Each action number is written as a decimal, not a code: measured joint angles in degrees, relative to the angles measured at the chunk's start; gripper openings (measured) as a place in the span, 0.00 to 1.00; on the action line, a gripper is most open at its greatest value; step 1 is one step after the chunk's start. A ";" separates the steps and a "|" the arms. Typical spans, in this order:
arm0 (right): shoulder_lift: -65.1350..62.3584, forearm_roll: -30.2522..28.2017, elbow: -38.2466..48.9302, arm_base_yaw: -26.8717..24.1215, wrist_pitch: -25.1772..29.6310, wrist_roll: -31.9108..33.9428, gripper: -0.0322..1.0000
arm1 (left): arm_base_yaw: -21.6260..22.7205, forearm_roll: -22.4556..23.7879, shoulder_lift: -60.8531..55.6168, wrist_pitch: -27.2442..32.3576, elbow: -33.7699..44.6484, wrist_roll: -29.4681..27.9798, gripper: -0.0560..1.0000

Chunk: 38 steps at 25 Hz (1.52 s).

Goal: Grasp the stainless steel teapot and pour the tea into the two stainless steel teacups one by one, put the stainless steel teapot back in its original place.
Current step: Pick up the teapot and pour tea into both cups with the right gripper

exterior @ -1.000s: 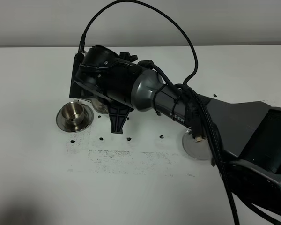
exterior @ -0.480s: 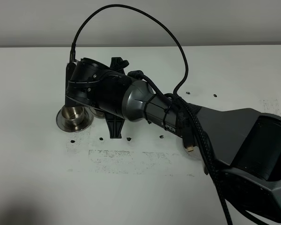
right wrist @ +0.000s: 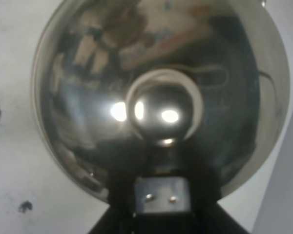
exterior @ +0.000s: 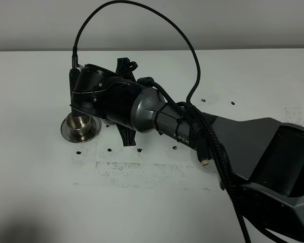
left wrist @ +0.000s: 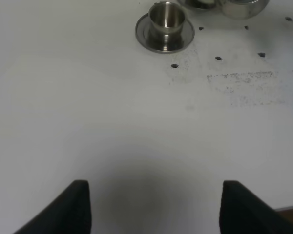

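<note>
One teacup (exterior: 81, 123) on its saucer (exterior: 70, 135) stands on the table (left wrist: 88, 122) beside the right gripper (exterior: 106, 101), which hangs close over the teapot (right wrist: 88, 97), jaws' state cannot tell; left gripper (left wrist: 156, 207) jaws spread wide apart.

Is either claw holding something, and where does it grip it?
The right gripper holds the teapot, apparently by its handle; the left gripper is empty.

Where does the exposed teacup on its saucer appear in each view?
Exterior high: teacup left of centre, beside the right arm's wrist.
Left wrist: teacup beyond the open left claw, near dark specks.
Right wrist: not in it; the teapot fills the picture.
Shared landmark: the scuffed patch, in exterior and left wrist views.
</note>
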 joint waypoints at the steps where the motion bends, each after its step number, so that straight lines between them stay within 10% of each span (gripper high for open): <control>1: 0.00 -0.39 0.00 0.00 0.00 0.00 0.21 | 0.00 0.00 0.00 0.00 0.00 0.00 0.57; 38: 1.09 -11.47 0.00 2.96 -0.33 -1.47 0.21 | 0.00 0.00 0.00 0.00 0.00 0.00 0.57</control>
